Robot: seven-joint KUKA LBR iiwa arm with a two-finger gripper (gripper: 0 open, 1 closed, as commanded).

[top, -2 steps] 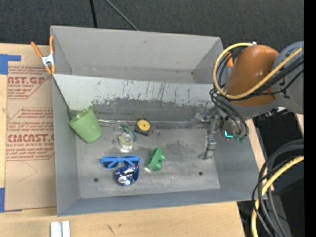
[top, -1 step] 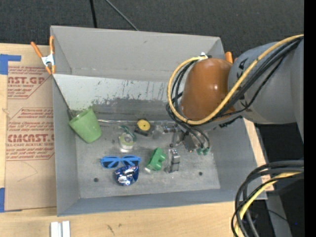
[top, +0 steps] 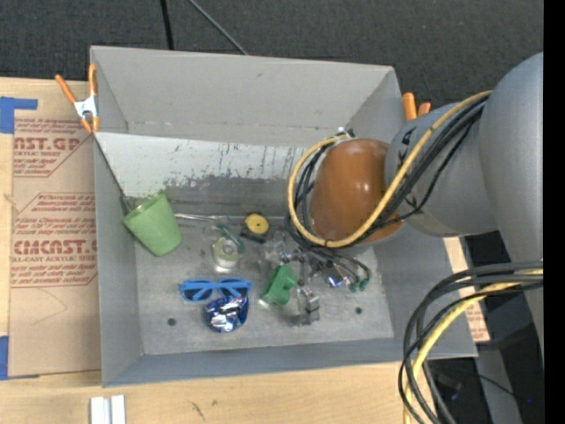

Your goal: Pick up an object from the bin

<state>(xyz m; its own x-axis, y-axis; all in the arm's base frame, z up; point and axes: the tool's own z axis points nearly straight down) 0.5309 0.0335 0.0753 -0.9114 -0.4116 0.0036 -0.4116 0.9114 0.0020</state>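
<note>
**Position.** The gripper [top: 305,300] stood low in the grey metal bin [top: 371,325], just right of a small green block [top: 281,285]. The block lay tilted, and it was either touching the gripper or just beside it. Whether the gripper was released, clenched or grasping could not be told, because the orange wrist cover [top: 349,193] and cables [top: 340,268] hid much of it.

**Probable faults.**
1. If the block sat beside the grip rather than within it, closing would likely catch one corner. The block could then slip out on the lift.
2. A shoved block could slide into the blue sunglasses [top: 214,288] to its left or the crumpled blue wrapper [top: 227,313] below-left.
3. The cables hung just right of the block and might snag it.

The green cup [top: 154,225], far left of the block, appeared out of risk.
</note>
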